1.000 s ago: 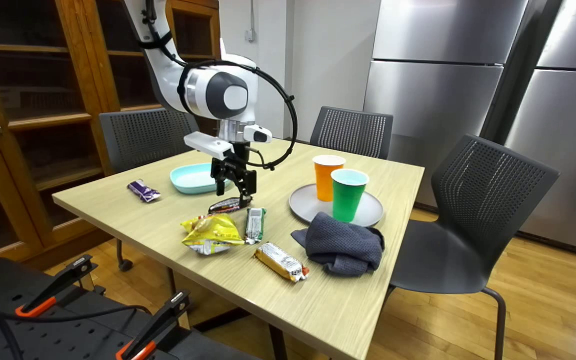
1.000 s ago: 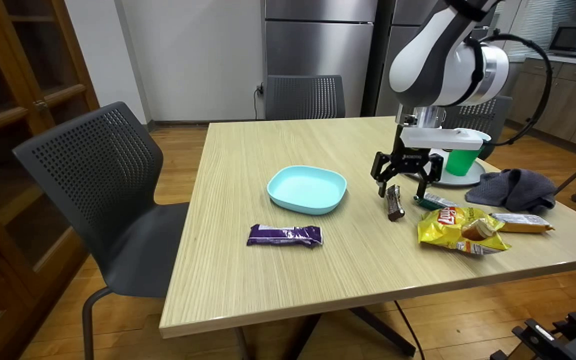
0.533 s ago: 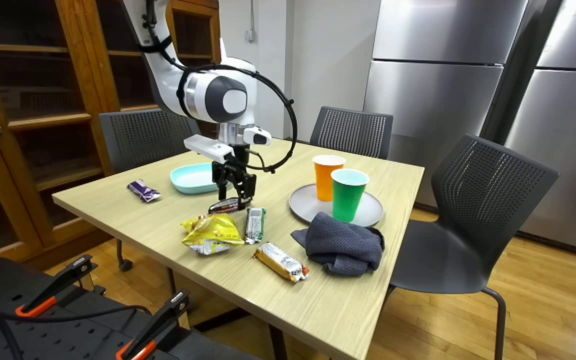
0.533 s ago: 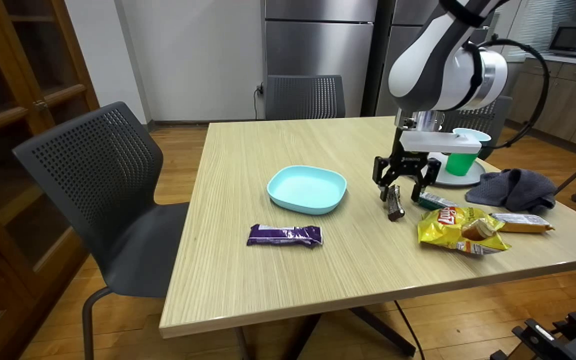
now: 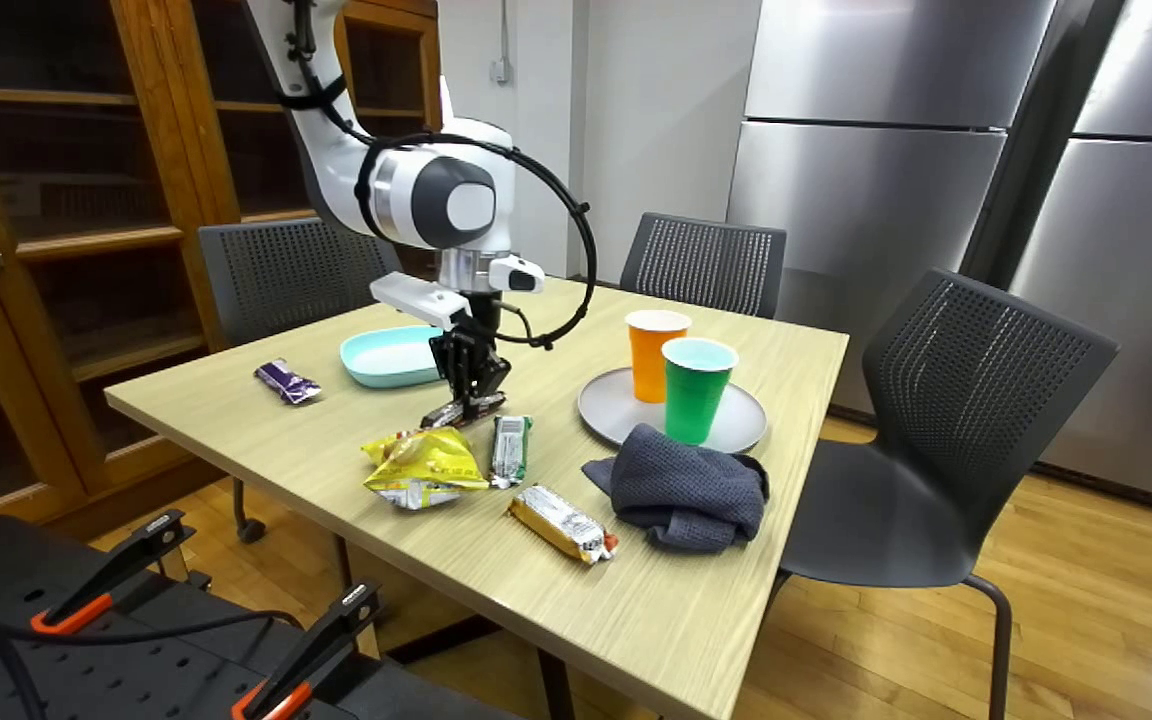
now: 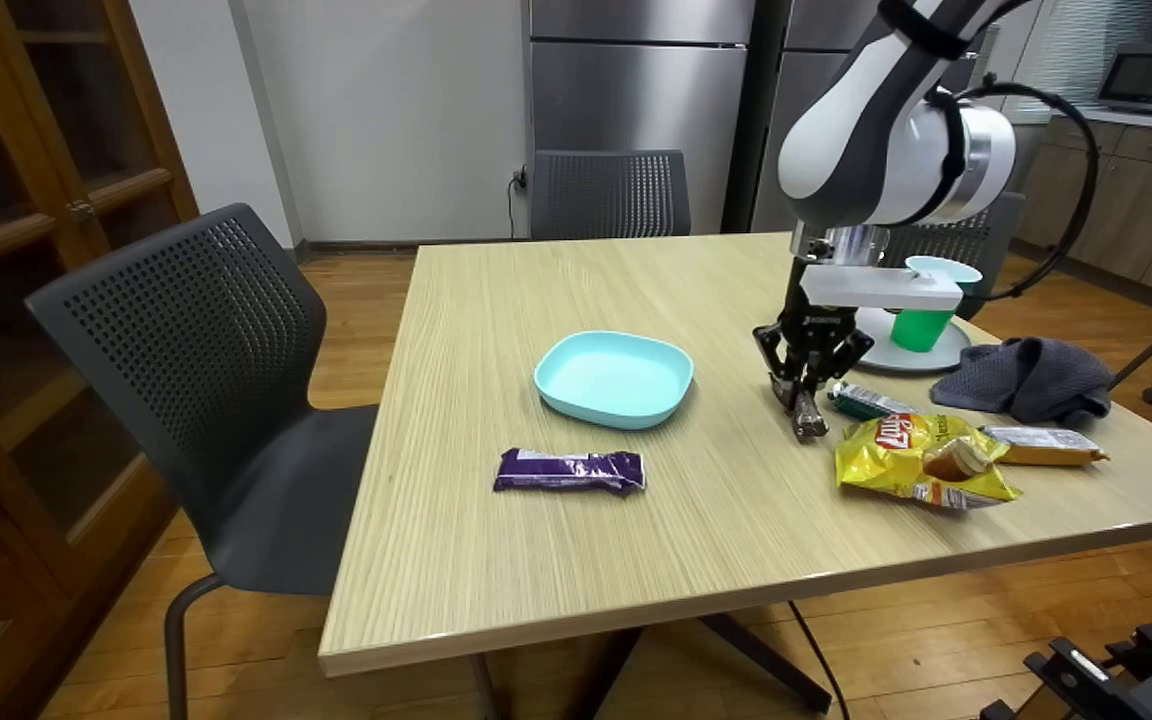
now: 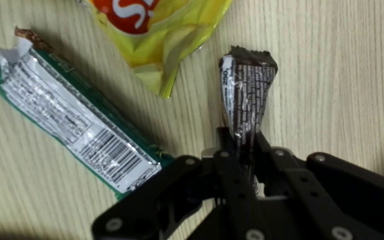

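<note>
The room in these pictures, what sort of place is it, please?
Probably a break room or shared kitchen: tall steel fridges and a microwave show in the background, and office-style chairs stand by a table.

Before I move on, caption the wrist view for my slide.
End effector gripping a brown bar, with a green bar and yellow chip bag nearby.

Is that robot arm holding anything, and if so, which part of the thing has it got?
Yes, the dark brown wrapped bar: the pincer squeezes it from both sides near its middle, one wrapper end sticking out.
</note>
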Motion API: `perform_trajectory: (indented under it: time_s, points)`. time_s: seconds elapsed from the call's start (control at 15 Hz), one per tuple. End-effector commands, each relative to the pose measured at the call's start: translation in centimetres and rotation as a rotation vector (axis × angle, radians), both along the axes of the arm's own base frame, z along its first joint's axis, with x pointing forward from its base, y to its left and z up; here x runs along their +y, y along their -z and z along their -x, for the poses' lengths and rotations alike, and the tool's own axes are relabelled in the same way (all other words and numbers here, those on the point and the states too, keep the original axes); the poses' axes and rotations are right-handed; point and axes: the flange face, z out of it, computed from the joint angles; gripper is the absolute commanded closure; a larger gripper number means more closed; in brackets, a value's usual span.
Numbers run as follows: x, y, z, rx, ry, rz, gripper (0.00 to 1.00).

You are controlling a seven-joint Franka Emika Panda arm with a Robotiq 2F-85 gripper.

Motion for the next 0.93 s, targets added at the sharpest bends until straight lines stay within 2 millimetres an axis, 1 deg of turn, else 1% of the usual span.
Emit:
perform_trajectory:
  time_s: [0.0, 0.07, 0.2, 0.47, 0.6, 0.87]
  points:
    - [-0.4, -0.4, 0.0, -0.032, -0.008, -0.004, 1.00]
    - [-0.6, -0.7, -0.2, -0.043, -0.007, -0.004, 0.97]
    - [-0.9, -1.8, -0.5, -0.053, -0.005, 0.000, 0.97]
    - [-1.0, -3.6, -0.5, -0.055, -0.003, 0.003, 0.97]
    - [-0.7, -4.5, -0.8, -0.068, -0.003, -0.001, 0.97]
    - [0.5, -6.3, -1.3, -0.099, -0.015, 0.000, 0.97]
